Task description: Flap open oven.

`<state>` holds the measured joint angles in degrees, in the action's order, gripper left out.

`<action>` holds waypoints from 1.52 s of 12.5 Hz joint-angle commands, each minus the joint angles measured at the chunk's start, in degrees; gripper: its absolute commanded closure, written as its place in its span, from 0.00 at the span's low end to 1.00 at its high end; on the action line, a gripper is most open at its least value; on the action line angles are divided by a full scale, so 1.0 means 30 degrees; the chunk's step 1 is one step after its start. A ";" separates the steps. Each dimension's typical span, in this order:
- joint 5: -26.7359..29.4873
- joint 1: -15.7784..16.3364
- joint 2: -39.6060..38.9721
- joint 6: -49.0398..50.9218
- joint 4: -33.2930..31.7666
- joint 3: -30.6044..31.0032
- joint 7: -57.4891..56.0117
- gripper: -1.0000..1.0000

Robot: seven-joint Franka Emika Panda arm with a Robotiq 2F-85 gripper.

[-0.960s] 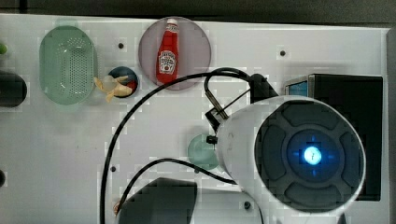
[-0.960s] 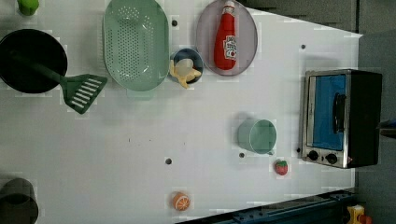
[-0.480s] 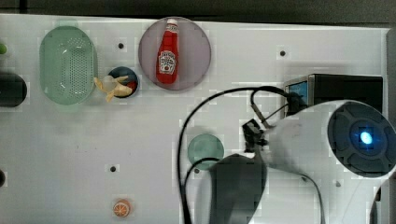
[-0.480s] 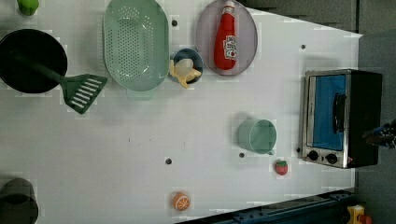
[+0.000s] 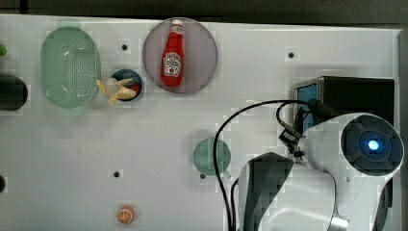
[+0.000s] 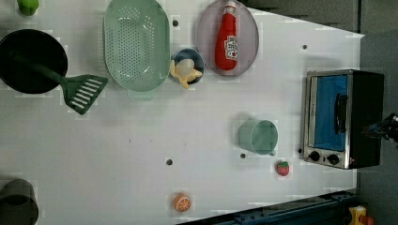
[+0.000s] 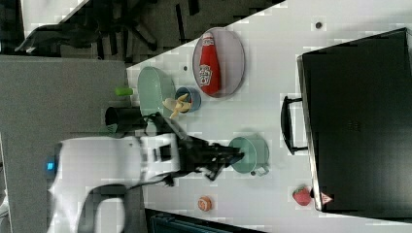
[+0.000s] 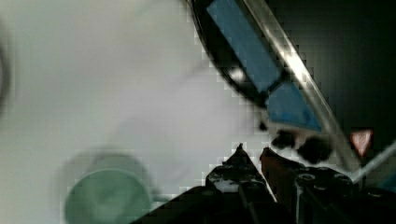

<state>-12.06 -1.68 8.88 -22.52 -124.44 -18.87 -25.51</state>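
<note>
Hovering above the white desk (image 6: 141,140), the black two-fingered gripper (image 8: 252,156) of the white robot arm (image 7: 107,160) has its slim fingertips drawn nearly together with nothing between them. Just beside it in the right view stands a pale green mug (image 7: 250,154), while the fingers point nearly straight down, high up by the closed door. Beyond the mug, at the desk's edge on the left view's right, sits the large black boxy toaster oven (image 6: 345,119) with its silver front frame, its blue-tinted glass door (image 6: 331,110) facing the open desk. Farthest along that line is the dark bar handle (image 7: 287,125), standing clear of the glass near the door's upper edge, its long axis running across the gripper's line of approach. By the look of it, the fingers must hook that bar from above to swing the door down.
</note>
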 commanded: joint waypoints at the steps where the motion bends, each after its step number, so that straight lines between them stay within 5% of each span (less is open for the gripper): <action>1: 0.0089 0.0026 -0.0036 -0.2060 -0.1317 -0.0962 -0.6015 0.83; 5: 0.0088 0.0017 -0.1504 -0.4905 -0.1501 -0.1946 -1.1266 0.83; 9: 0.0088 0.0000 -0.3373 -0.7878 -0.1512 -0.2417 -1.1406 0.83; 19: -0.0043 0.0369 -0.5799 -0.9307 -0.1753 -0.1684 -1.1028 0.83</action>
<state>-12.48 -1.19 -8.35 -50.53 -129.25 -25.82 -57.35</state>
